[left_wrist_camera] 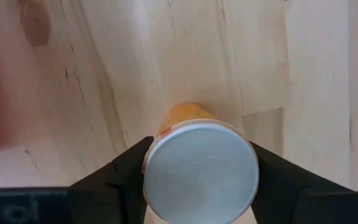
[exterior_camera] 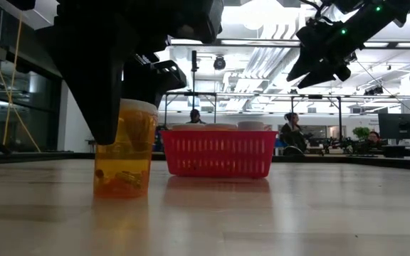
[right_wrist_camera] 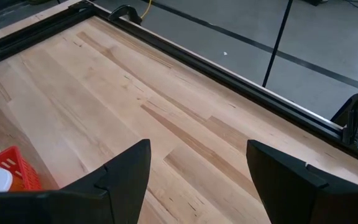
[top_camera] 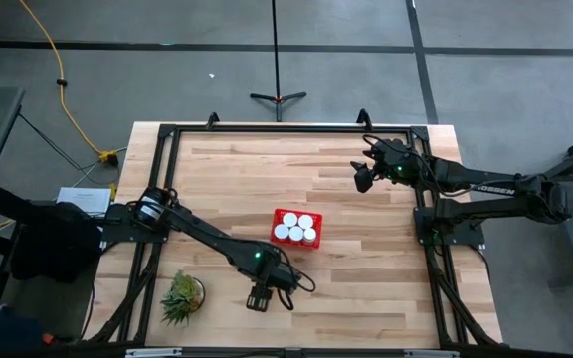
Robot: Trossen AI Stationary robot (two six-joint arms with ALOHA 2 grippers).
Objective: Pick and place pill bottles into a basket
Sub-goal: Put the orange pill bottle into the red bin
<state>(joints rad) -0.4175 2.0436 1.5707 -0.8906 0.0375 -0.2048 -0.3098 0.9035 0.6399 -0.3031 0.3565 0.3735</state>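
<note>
One pill bottle [exterior_camera: 124,151] with an orange body and a white cap [left_wrist_camera: 201,171] stands near the table's near edge, its base on the wood. My left gripper [top_camera: 260,296] is shut on it from above. The red basket [top_camera: 296,229] sits mid-table and holds several white-capped bottles; it also shows in the low view [exterior_camera: 219,153] and in the right wrist view [right_wrist_camera: 8,171]. My right gripper [top_camera: 363,177] is open and empty, raised above the table's far right part [exterior_camera: 322,60]. My left gripper pinches the bottle at its white cap [left_wrist_camera: 166,146] between its two fingers [left_wrist_camera: 126,171], one on each side. The fingers come from above, pointing down. The bottle stands about upright with its base [exterior_camera: 122,190] on the table.
A small green spiky plant [top_camera: 182,296] stands on the table to the left of my left gripper. The black frame rail [right_wrist_camera: 229,74] runs along the table's far edge. Bare wood lies between the bottle and the basket. People sit in the room behind [exterior_camera: 290,131].
</note>
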